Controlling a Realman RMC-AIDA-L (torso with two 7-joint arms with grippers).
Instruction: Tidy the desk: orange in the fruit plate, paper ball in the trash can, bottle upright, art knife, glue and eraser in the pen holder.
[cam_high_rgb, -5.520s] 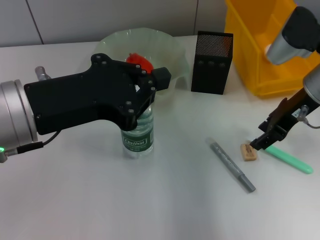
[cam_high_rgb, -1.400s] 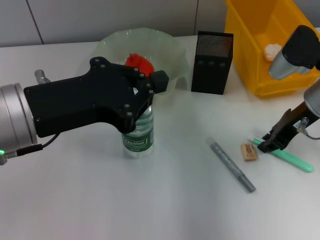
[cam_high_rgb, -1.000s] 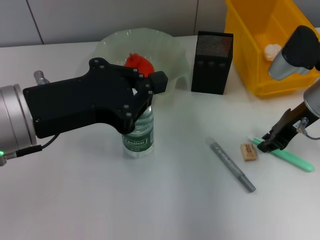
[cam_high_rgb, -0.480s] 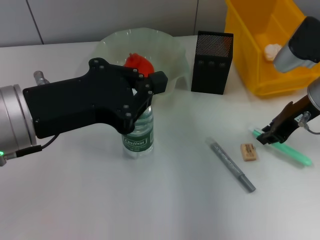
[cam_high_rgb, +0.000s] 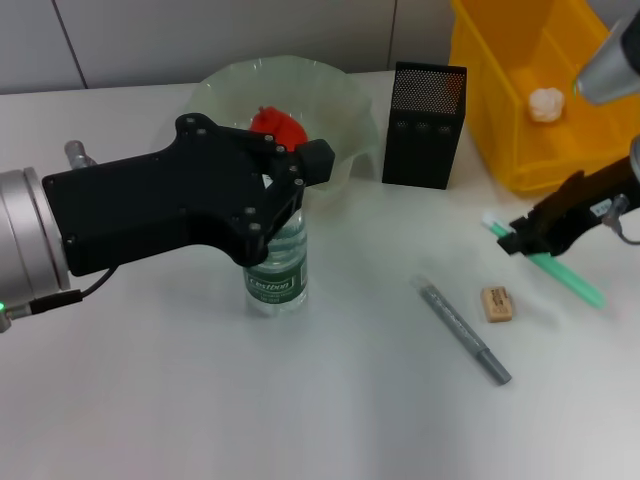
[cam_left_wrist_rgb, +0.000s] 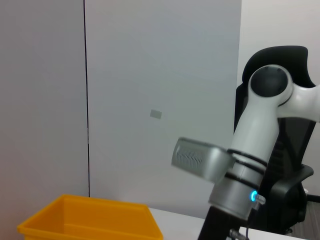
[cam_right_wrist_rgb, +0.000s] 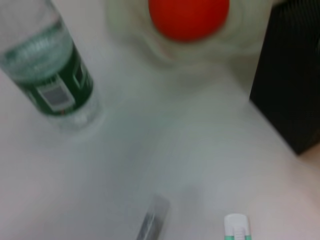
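Note:
My right gripper (cam_high_rgb: 522, 240) is shut on a green art knife (cam_high_rgb: 566, 273) and holds it tilted above the table, between the eraser (cam_high_rgb: 497, 303) and the yellow trash can (cam_high_rgb: 520, 150). The knife's white tip shows in the right wrist view (cam_right_wrist_rgb: 236, 227). The paper ball (cam_high_rgb: 546, 103) lies in the trash can. The black mesh pen holder (cam_high_rgb: 423, 125) stands behind. The orange (cam_high_rgb: 277, 124) sits in the green fruit plate (cam_high_rgb: 345, 90). My left gripper (cam_high_rgb: 285, 200) is closed on nothing above the upright bottle (cam_high_rgb: 275, 270); its cap is hidden.
A grey pen-shaped stick (cam_high_rgb: 463, 330) lies on the table left of the eraser. The right wrist view shows the bottle (cam_right_wrist_rgb: 50, 65), the orange (cam_right_wrist_rgb: 189, 15), the pen holder (cam_right_wrist_rgb: 295, 75) and the grey stick (cam_right_wrist_rgb: 152, 220). The left wrist view shows the wall, the trash can, the right arm and a black office chair.
My right gripper closed on the green knife beside the eraser and has lifted it up and back towards the trash can. The left arm and the bottle have barely moved.

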